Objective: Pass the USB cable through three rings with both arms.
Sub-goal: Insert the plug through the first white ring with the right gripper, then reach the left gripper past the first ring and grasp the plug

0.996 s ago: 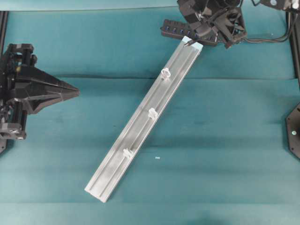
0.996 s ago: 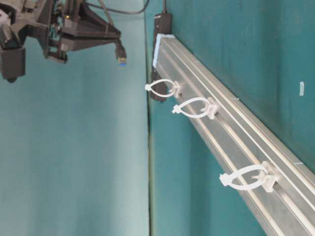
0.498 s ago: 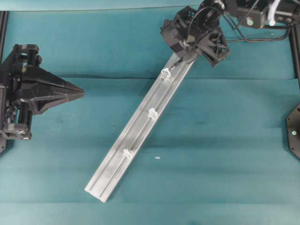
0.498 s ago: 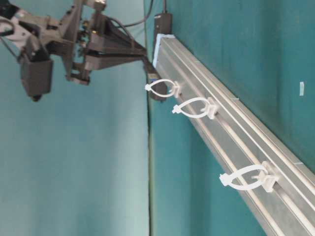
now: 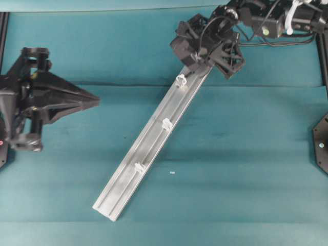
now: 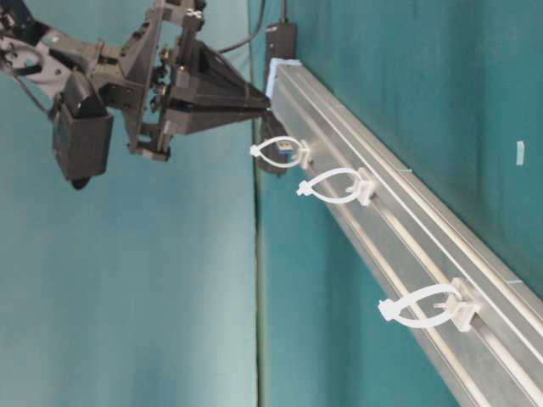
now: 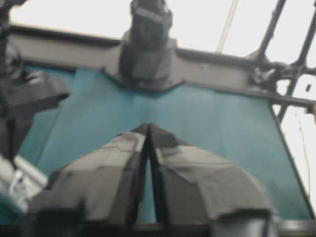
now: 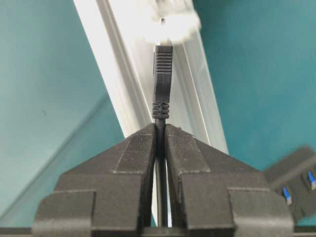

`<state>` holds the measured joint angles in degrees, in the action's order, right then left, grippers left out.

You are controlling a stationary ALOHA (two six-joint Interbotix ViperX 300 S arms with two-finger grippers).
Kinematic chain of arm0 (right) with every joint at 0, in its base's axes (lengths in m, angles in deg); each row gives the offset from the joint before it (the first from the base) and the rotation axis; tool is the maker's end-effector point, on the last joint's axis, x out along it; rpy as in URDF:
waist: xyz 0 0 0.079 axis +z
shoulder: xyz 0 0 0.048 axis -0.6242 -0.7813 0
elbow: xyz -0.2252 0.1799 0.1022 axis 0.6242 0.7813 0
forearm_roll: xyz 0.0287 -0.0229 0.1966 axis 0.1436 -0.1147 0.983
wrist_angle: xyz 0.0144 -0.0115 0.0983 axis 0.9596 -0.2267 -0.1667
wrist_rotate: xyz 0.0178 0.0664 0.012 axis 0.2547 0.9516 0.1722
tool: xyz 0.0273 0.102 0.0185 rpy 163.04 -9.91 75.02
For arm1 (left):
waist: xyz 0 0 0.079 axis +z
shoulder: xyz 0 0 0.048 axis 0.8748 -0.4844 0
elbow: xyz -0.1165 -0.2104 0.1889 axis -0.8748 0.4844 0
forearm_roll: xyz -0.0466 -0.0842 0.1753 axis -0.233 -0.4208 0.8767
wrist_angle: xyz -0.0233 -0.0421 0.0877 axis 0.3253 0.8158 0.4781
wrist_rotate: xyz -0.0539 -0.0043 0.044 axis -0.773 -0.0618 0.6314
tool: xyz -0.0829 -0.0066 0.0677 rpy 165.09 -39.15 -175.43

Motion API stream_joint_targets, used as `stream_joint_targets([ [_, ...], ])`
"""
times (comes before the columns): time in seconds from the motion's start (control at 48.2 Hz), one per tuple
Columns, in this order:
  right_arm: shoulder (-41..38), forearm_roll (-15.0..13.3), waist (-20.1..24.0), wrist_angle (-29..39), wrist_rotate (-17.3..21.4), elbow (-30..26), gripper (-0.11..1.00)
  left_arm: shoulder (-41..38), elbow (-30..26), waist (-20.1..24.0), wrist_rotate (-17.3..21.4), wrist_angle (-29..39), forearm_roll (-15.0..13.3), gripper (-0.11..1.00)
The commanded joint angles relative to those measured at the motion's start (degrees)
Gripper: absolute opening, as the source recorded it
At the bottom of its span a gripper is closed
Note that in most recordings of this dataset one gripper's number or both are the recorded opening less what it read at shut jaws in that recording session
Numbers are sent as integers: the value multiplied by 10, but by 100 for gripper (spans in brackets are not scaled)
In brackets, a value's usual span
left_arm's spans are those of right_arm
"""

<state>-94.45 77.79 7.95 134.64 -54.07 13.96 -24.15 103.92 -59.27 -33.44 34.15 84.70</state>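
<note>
Now, near to far from the claws:
Right gripper: clamped on USB cable; plug juts ahead toward first ring.
Rail: beneath and beyond, two rings farther along.
Left gripper: nearly closed, holding nothing.
Surface: teal cloth; hub right.

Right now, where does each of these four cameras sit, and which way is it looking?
Overhead: above the table, looking straight down on the aluminium rail, the left gripper and the right gripper.
Table-level: low, looking along the rail at its three rings; the right gripper shows.
Left wrist: on the left arm, facing across the teal mat over its own gripper.
Right wrist: on the right arm, looking past its gripper at the USB cable.
Shared: the overhead and table-level views both show the right gripper at the first ring.
</note>
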Motion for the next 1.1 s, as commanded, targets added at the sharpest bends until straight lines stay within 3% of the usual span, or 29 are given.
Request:
stream_joint_targets([
  [0.0, -3, 5, 13, -15, -4, 2, 9, -25, -19, 11, -22, 4, 1, 21],
  [0.145, -6, 5, 23, -29, -4, 4, 9, -37, -17, 26, -84, 11, 1, 65],
  [0.27, -7, 12, 32, -31, -4, 4, 9, -47, -17, 33, -92, 18, 1, 93],
  [0.456, -7, 28, 34, -43, -4, 4, 9, -82, -19, 44, -103, 17, 1, 77],
  [0.809, -5, 53, 34, -53, -4, 9, 9, -213, -18, 77, -148, -17, 1, 87],
  [1.079, -4, 55, 34, -54, -2, 12, 9, -338, -69, 105, -192, -47, 1, 88],
])
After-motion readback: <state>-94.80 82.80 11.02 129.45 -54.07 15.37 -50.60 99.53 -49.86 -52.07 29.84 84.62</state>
